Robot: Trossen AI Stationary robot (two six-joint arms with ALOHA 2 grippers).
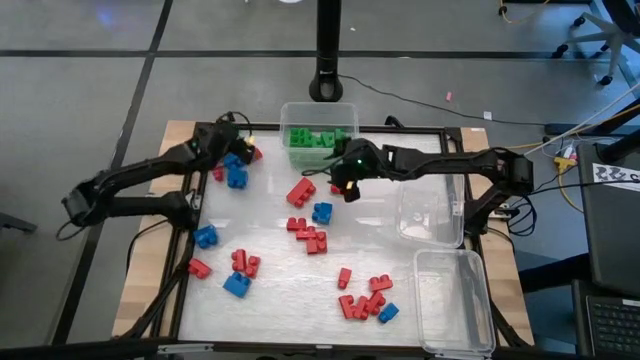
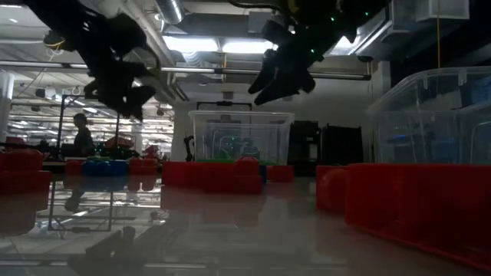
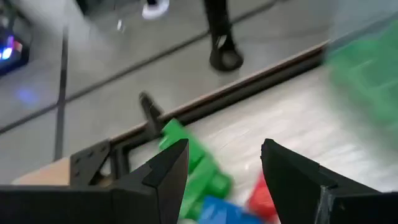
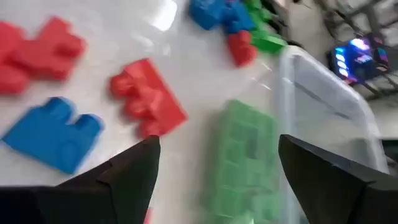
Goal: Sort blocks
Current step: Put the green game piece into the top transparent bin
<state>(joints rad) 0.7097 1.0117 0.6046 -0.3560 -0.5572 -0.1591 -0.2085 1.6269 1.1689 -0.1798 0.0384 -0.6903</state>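
High view, studded red, blue, green blocks (image 1: 311, 238) scattered, left pincer (image 1: 238, 146) spread, right pincer (image 1: 344, 184) spread

Ceiling strip lights (image 2: 201, 44) glare off the glossy surface (image 2: 230, 230); low view sits dim, both wrist views motion-blurred.

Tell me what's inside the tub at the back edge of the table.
The back tub holds only green blocks, piled along its table-side half. The right gripper hangs just beside it, open. What lies under the pile cannot be seen.
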